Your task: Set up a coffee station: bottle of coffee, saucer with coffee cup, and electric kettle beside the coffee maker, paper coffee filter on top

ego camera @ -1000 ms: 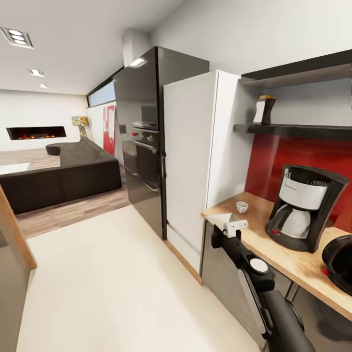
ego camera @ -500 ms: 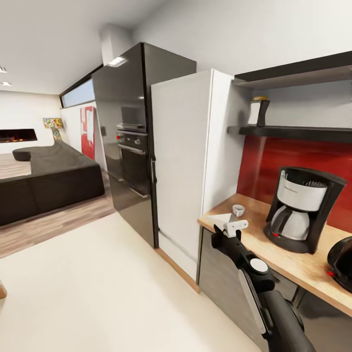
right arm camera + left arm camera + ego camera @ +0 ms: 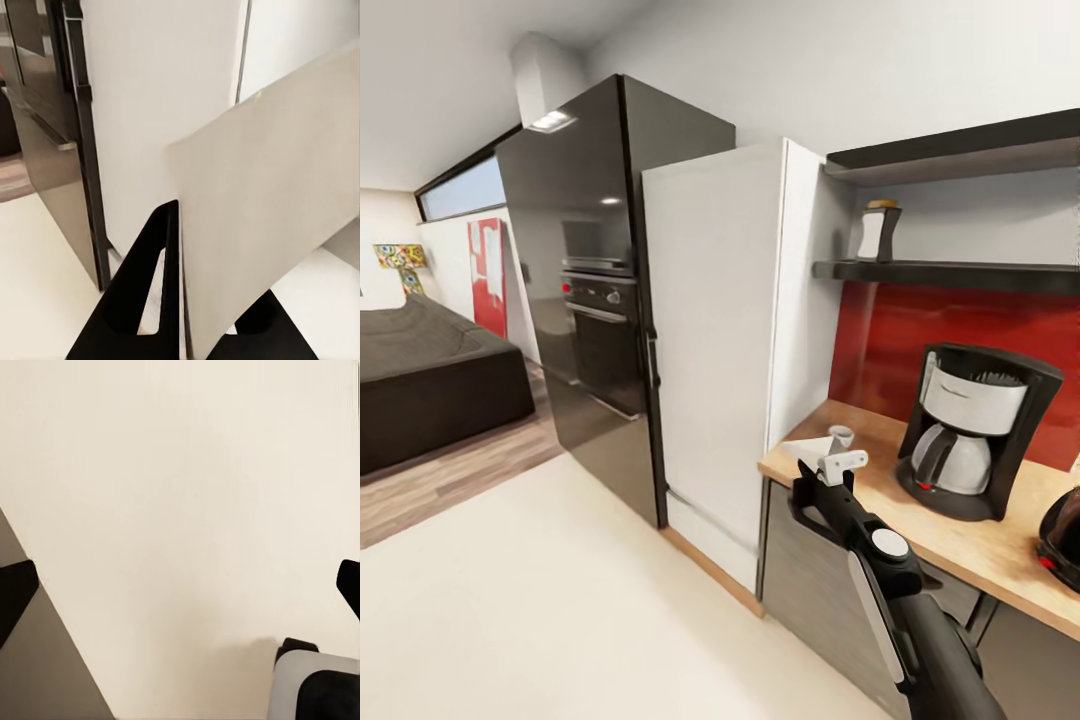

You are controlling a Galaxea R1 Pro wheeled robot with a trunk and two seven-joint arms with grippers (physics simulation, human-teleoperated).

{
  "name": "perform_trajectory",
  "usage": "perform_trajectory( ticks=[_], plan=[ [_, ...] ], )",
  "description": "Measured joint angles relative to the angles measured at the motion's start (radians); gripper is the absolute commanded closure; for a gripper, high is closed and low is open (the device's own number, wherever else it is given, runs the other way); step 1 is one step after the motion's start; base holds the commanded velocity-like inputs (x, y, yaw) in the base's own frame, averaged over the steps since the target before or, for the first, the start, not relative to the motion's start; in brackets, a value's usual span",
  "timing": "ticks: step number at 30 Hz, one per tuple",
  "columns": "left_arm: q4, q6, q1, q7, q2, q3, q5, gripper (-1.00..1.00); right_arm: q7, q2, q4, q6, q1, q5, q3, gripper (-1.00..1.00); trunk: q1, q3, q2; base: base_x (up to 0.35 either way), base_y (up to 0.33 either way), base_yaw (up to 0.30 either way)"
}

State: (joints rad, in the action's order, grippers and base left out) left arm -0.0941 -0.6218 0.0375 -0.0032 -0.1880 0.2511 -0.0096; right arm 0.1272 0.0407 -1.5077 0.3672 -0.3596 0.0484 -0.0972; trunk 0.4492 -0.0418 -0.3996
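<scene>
On the countertop (image 3: 950, 545), the coffee maker (image 3: 972, 430) stands toward the back edge by the red wall, the kettle (image 3: 1063, 537) just beside it at the picture's right side. The cup (image 3: 841, 436) sits near the left end. Over that end corner the right gripper (image 3: 822, 455) pinches the filter (image 3: 262, 225), its black fingers (image 3: 154, 289) closed against the white sheet. Up on the shelf (image 3: 950, 272), the coffee bottle (image 3: 878, 232) stands near the left end. The left gripper (image 3: 180, 592) is spread.
</scene>
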Motion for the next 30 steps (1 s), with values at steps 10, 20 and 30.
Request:
perform_trajectory(
  ticks=[10,20,30],
  plan=[
    [0.0,0.0,0.0,0.002,0.001,0.0,0.0,-1.0,0.0,0.0,0.001,0.0,-0.001,0.0,0.0,1.0,0.0,-0.006,0.0,0.244,0.254,-0.247],
    [0.0,0.0,0.0,0.001,-0.001,0.0,0.0,-1.0,0.0,0.0,0.0,0.0,0.0,0.0,0.0,1.0,0.0,-0.011,0.0,0.125,0.145,-0.252],
    [0.0,-0.002,0.0,0.0,-0.001,-0.005,-0.004,-1.0,0.001,0.0,-0.001,0.002,0.0,0.0,0.0,1.0,0.0,-0.012,0.0,0.002,0.002,-0.278]
  ],
)
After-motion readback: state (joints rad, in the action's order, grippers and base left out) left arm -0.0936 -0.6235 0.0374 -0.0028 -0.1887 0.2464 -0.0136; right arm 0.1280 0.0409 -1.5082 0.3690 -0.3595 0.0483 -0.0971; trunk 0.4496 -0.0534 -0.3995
